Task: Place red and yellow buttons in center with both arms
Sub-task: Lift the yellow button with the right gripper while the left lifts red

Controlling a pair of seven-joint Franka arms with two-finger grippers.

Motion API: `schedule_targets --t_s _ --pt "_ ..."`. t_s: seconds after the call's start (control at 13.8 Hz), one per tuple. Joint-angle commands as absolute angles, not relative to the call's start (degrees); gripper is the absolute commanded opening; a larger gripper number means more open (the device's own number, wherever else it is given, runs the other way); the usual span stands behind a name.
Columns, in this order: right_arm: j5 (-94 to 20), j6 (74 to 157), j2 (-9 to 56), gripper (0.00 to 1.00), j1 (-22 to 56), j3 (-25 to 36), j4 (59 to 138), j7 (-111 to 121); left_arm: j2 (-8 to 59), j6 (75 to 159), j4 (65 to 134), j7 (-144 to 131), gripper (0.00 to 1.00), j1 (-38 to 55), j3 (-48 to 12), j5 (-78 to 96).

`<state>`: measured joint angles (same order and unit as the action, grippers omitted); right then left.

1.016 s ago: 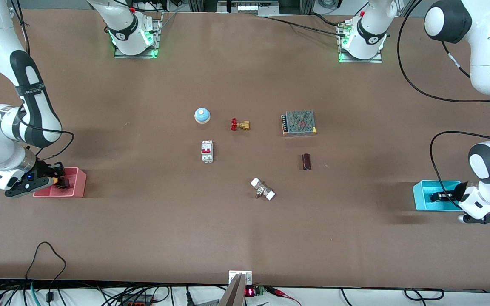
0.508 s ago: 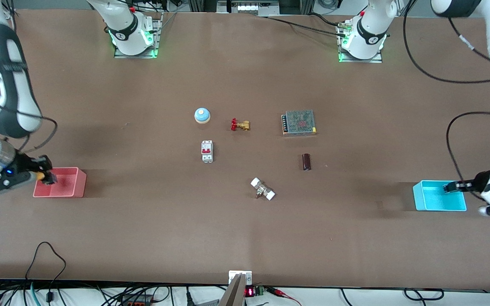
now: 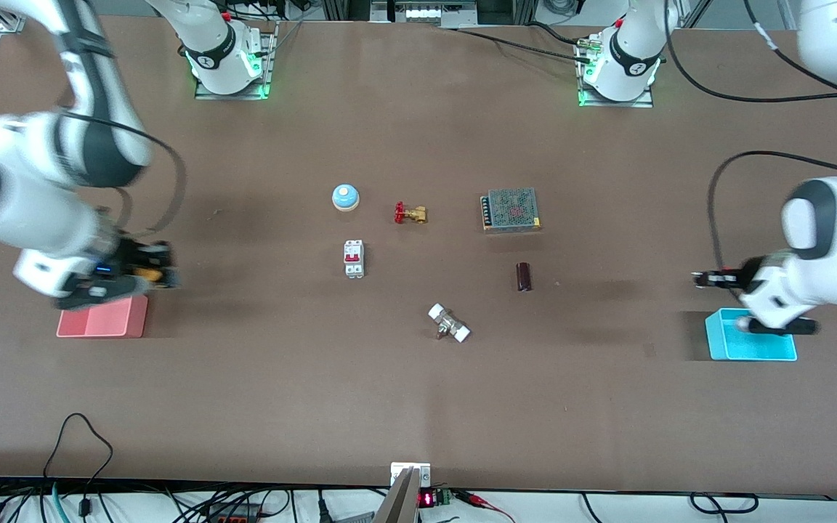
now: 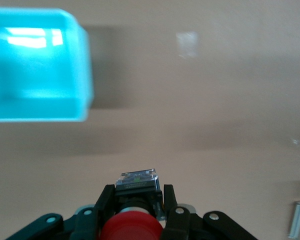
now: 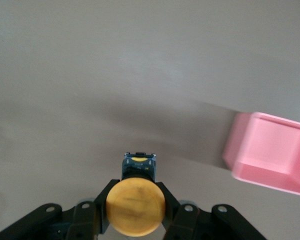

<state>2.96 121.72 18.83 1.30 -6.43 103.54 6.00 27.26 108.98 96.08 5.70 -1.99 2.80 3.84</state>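
Both arms have lifted out of their trays since the earlier frame, each carrying a button up over the bare brown table (image 3: 418, 407).

Largest are the two white arms. At its own end of the table, the right arm has its right gripper (image 3: 160, 274) in the air just above the pink tray (image 3: 102, 323), on the tray's edge toward the bases. Its jaws pinch the yellow button (image 5: 135, 206) by its black base, round cap facing the wrist camera. At the table's left-arm end, the left gripper (image 3: 705, 279) hangs over the table beside the cyan tray (image 3: 751, 347), toward the bases. Its jaws pinch the red button (image 4: 131, 226).

Placed against the blue bell (image 3: 345, 197) in the middle: a meshed power supply (image 3: 511, 209) lies toward the left arm's end, the red-handled brass valve (image 3: 410, 213) just beside the bell, a white circuit breaker (image 3: 354, 258) nearer the front camera, then a dark cylinder (image 3: 524, 277) and a white-capped fitting (image 3: 449, 323).
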Motion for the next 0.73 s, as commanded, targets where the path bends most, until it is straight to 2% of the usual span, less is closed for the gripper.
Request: schedule_targets --t_s 0.0,0.15,0.65 --pt "3.7 132.0 21.0 0.32 4.6 -5.9 109.5 0.1 23.3 116.9 105.1 2.8 0.21 -1.5 0.9 4.6" --pt "4.0 135.7 22.8 0.32 6.4 -5.9 111.4 -3.5 23.5 122.9 108.4 2.2 0.21 -1.4 -0.3 6.3" --pt "6.5 137.1 25.1 0.33 9.5 -5.9 112.9 -10.2 24.4 142.9 120.5 1.1 0.21 0.9 -1.2 9.0"
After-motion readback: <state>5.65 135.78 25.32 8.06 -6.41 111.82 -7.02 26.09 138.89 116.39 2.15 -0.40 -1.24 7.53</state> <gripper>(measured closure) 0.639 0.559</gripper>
